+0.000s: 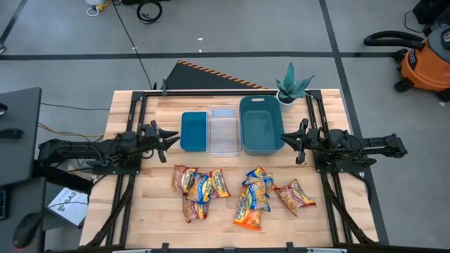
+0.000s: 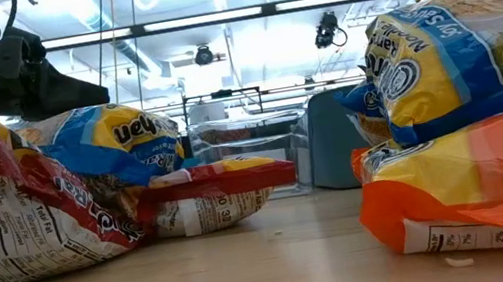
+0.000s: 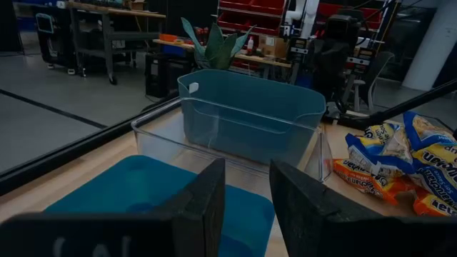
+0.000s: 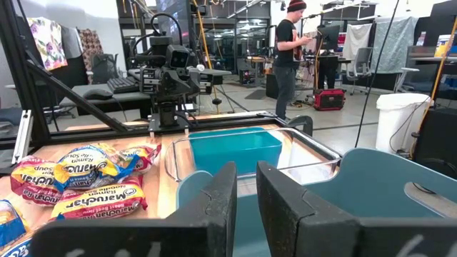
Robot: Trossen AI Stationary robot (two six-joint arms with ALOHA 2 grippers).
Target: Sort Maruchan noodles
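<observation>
The Maruchan noodles lie flat on the wooden table in two overlapping piles near its near edge. The left pile [image 1: 200, 188] mixes red and blue-and-yellow packets; the right pile [image 1: 261, 198] mixes orange, blue-and-yellow and red ones. The low view shows them close up: a red packet [image 2: 20, 213] and an orange packet [image 2: 482, 190]. My left gripper [image 1: 172, 135] [image 3: 246, 168] hovers open, narrowly, just left of the small teal bin [image 1: 194, 131]. My right gripper [image 1: 284, 140] [image 4: 246, 168] hovers open, with a narrow gap, at the right side of the large teal bin [image 1: 261, 125]. Both hold nothing.
Three bins stand in a row at the table's middle, toward the far edge: small teal, clear [image 1: 224, 131], large teal. A potted plant [image 1: 292, 88] sits at the far right corner. A person [image 4: 289, 50] stands in the room beyond. Bare wood lies between the bins and the piles.
</observation>
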